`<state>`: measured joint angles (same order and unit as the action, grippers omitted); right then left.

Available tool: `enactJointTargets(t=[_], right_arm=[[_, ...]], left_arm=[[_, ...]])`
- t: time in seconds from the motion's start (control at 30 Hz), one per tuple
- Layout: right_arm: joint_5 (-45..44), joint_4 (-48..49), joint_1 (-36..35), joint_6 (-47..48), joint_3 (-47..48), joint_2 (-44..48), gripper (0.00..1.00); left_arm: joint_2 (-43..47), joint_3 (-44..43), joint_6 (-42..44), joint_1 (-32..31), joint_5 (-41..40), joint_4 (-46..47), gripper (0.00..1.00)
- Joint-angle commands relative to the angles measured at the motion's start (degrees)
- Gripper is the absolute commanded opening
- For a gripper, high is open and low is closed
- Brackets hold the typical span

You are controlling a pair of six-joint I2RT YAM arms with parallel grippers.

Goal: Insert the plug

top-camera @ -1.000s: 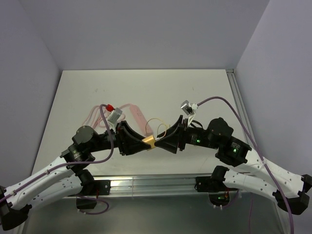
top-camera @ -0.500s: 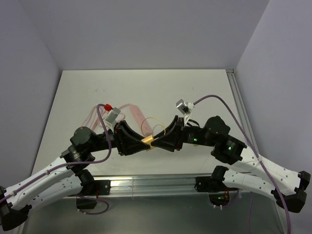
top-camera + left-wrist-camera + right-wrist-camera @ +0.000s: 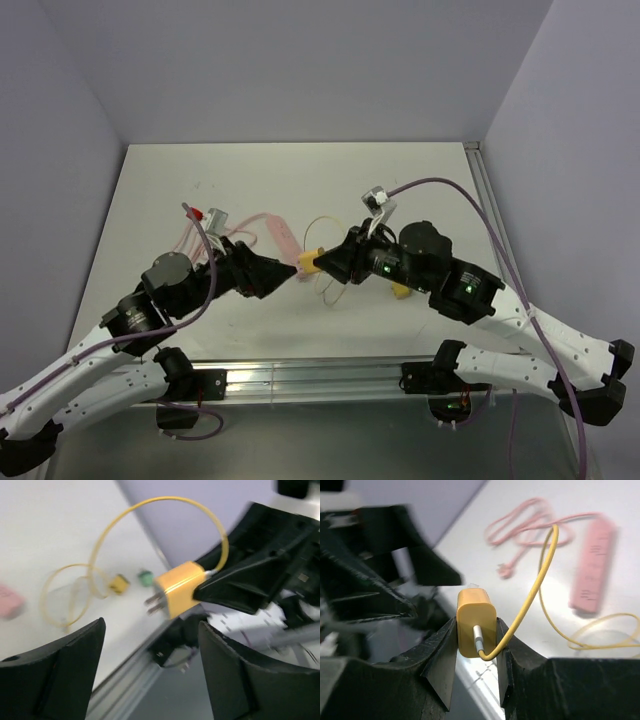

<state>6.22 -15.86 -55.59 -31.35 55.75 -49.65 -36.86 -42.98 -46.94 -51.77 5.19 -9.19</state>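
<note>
A yellow plug (image 3: 309, 259) with two metal prongs and a yellow cable (image 3: 325, 222) is gripped between the fingers of my right gripper (image 3: 320, 262), held in the air. In the right wrist view the plug (image 3: 476, 614) sits squarely between the two fingers, with the right gripper (image 3: 476, 625) shut on it. My left gripper (image 3: 285, 272) is open and empty, just left of the plug, its tips close to the prongs. In the left wrist view the plug (image 3: 180, 587) hangs ahead of the left gripper (image 3: 150, 630). A pink power strip (image 3: 283, 238) lies on the table behind them.
The pink strip's cord (image 3: 195, 238) is coiled at the left. The yellow cable loops on the table (image 3: 70, 592). A small yellow piece (image 3: 119, 583) and a green piece (image 3: 145, 577) lie near the front. A metal rail (image 3: 310, 375) runs along the table's near edge.
Both grippers met at the plug in the air. Now the left gripper has let go and drawn back left, and the right gripper has carried the plug back.
</note>
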Motion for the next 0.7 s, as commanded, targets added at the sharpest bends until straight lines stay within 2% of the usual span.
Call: enactJointTargets(t=[0.0, 0.03, 0.07, 0.17, 0.23, 0.3, 0.37, 0.5, 0.67], right_arm=[[-19.3, -9.6, 0.5, 4.2, 7.2, -3.8, 0.0], [-21.1, -10.4, 0.7, 5.8, 7.9, -5.0, 0.0], [-22.9, -11.5, 0.8, 6.4, 8.5, -7.7, 0.0], [-25.6, -12.2, 3.6, 8.8, 11.4, -14.0, 0.0], [-25.4, -12.2, 7.9, 9.6, 13.2, -17.0, 0.0], [-25.9, -11.1, 11.0, 11.5, 14.1, -21.0, 0.0], [-26.2, -10.4, 14.3, 12.8, 15.2, -25.0, 0.0], [-22.0, -9.7, 17.6, 14.6, 17.9, -29.8, 0.0], [-10.4, -4.8, 19.9, 12.9, 16.2, -32.7, 0.0]], left_arm=[[-2.2, -4.9, -1.7, 0.4, -18.6, -15.6, 0.78], [-3.3, -5.4, -2.5, 0.4, -20.7, -16.1, 0.69], [-4.3, -5.7, -3.0, 0.5, -21.4, -16.6, 0.64], [-10.7, -5.7, -3.8, 2.2, -20.8, -16.0, 0.59], [-13.9, -5.4, -3.9, 5.6, -18.0, -14.1, 0.58], [-18.7, -4.9, -3.8, 11.1, -11.0, -11.7, 0.55], [-23.5, -4.2, -3.7, 14.9, -4.5, -7.6, 0.48], [-32.5, -6.4, -3.3, 22.6, 1.6, -4.6, 0.47], [-45.0, -12.5, -2.8, 24.9, 4.6, -2.1, 0.45]])
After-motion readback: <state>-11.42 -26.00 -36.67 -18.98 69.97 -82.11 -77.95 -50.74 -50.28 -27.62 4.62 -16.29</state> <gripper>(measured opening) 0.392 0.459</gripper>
